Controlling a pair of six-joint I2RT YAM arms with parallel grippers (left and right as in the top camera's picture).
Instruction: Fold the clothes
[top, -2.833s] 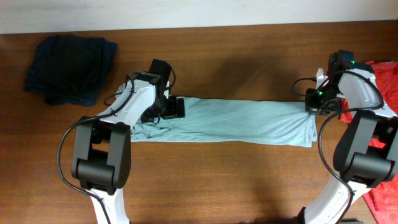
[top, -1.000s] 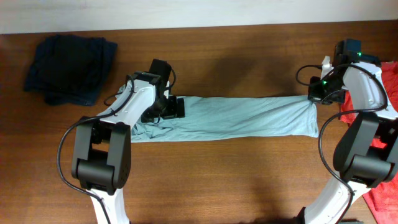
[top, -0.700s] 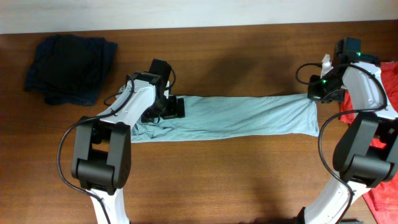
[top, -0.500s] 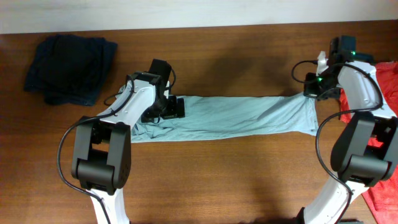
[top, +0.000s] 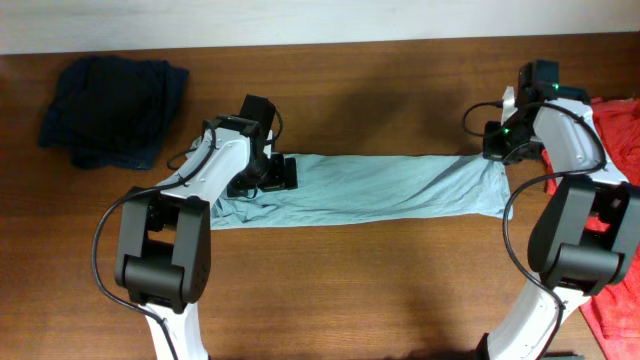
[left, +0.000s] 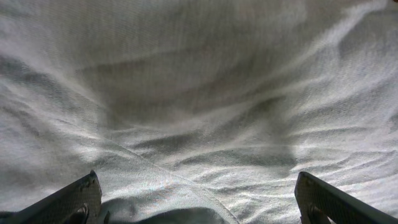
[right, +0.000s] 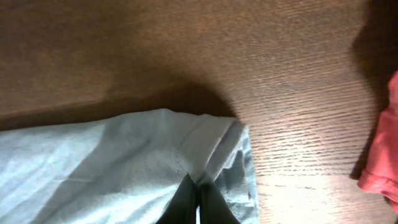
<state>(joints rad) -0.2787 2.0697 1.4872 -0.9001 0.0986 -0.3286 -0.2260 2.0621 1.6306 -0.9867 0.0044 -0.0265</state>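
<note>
A light blue garment (top: 390, 188) lies stretched in a long band across the table. My left gripper (top: 282, 173) rests on its left end; in the left wrist view the fingers (left: 198, 202) are wide open over the wrinkled cloth (left: 205, 106). My right gripper (top: 493, 153) is shut on the garment's right top corner, lifted a little off the table. In the right wrist view the closed fingertips (right: 198, 198) pinch a fold of the blue cloth (right: 124, 155).
A dark navy garment (top: 112, 108) lies bunched at the back left. Red clothing (top: 615, 125) lies at the right edge, also at the right edge of the right wrist view (right: 379, 168). Bare wooden table (top: 380, 90) shows behind and in front of the blue garment.
My right gripper has moved back with the garment's right corner, slackening the right end. The left arm has not moved.
</note>
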